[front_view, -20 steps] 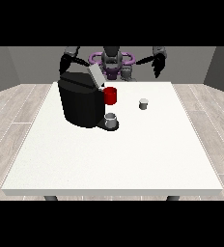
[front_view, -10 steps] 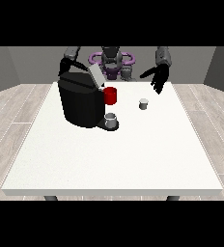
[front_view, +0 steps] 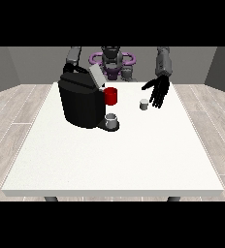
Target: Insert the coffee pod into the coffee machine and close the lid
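Front view, with the robot small at the top of the frame and its arms reaching toward the camera over the white desk (front_view: 109, 160). The pod (front_view: 143, 104), a small grey cylinder standing upright on the desk right of centre, lies just to the left of, and slightly below, the hand at the view's right (front_view: 159, 90). That hand hangs above the desk with its fingers (front_view: 158, 100) straight, spread apart and pointing downward, holding nothing; the tips appear close beside the pod, though contact cannot be told. The pod's long axis is vertical, so a grasp would presumably come from above or from the side, with the fingers needing to shift toward frame left to straddle it. The machine (front_view: 81, 99), a black block in the upper left of the desk, stands well apart from the pod, its lid (front_view: 96, 75) tilted open; a red cup (front_view: 111, 96) and a grey cup (front_view: 112, 120) sit at its right side. The hand at the view's left (front_view: 69, 68) shows only partly behind the machine, and the lie of its fingers cannot be told. The right-side hand is plainly the nearer to the pod.
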